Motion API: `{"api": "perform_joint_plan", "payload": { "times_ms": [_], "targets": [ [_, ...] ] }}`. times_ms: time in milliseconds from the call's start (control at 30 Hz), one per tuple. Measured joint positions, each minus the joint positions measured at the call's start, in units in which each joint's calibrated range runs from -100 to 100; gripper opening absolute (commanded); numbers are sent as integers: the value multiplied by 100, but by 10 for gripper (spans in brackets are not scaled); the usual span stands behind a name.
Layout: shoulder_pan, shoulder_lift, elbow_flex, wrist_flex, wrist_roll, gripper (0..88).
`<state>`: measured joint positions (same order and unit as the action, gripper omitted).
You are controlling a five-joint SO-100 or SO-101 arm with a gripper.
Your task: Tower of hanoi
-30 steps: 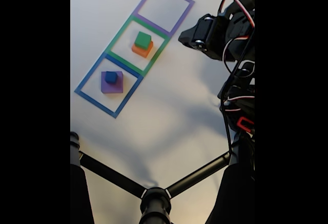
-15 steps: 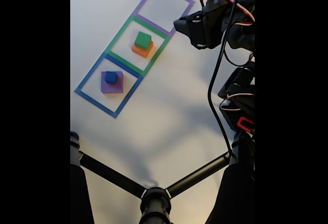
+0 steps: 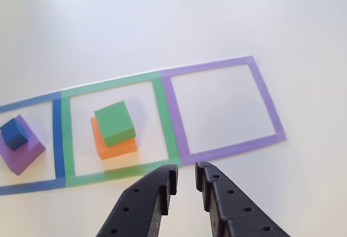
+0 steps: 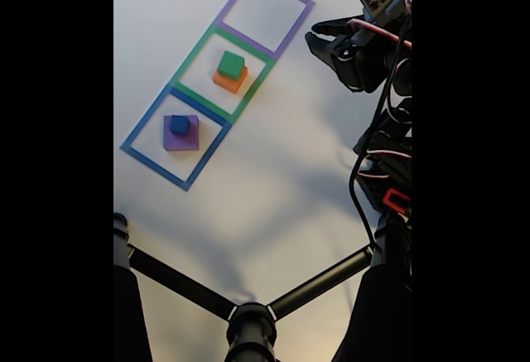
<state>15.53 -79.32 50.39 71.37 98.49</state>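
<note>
Fixed view had the arm up at the right edge, gripper [image 4: 319, 35] held above the white table [image 4: 273, 180], off to the right of the purple tape square [image 4: 267, 12] and clear of all blocks. Fingers looked a little apart there, nothing between them.

Other view, looking down past the gripper [image 3: 186, 176], confirmed it: two black fingers [image 3: 157, 191] w/ a narrow gap, tips nearly meeting, holding nothing. Tips hung just below the seam where the green tape square [image 3: 158, 109] met the purple tape square [image 3: 268, 107].

Blocks, fixed view: green cube [image 4: 231, 65] sat on top of the orange block [image 4: 228, 80], both inside the green tape square [image 4: 192, 55], the middle one of three in a diagonal row. Blue cube [image 4: 180, 125] sat on the purple slab [image 4: 184, 139] inside the blue tape square [image 4: 149, 122], lower left end of the row. Purple square at the upper right end held no block.

Other view, same story: green cube [image 3: 114, 122] on orange block [image 3: 111, 146], a bit offset so orange showed below and left. Blue cube [image 3: 14, 133] on purple slab [image 3: 24, 151] at far left, beyond the blue tape [image 3: 57, 139] dividing line.

Camera stand legs [image 4: 190, 283] crossed the bottom of the fixed view.
</note>
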Motion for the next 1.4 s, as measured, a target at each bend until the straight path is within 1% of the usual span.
{"api": "perform_joint_plan", "payload": {
  "times_ms": [100,133,200,233,300,400,567,633,900,1133,1400],
  "targets": [
    [220,0,353,-120,57,158],
    [280,0,525,-255,57,178],
    [449,8,800,-478,132,249],
    [529,0,997,-678,57,265],
    [579,8,1462,-1140,94,303],
    [519,101,2356,-2225,94,337],
    [579,361,3938,-4872,113,357],
    [579,429,4144,-5518,113,367],
    [479,933,4566,-7137,132,381],
    [210,1496,4695,-8014,151,385],
    [240,2606,4695,-8923,151,382]
  ]
}}
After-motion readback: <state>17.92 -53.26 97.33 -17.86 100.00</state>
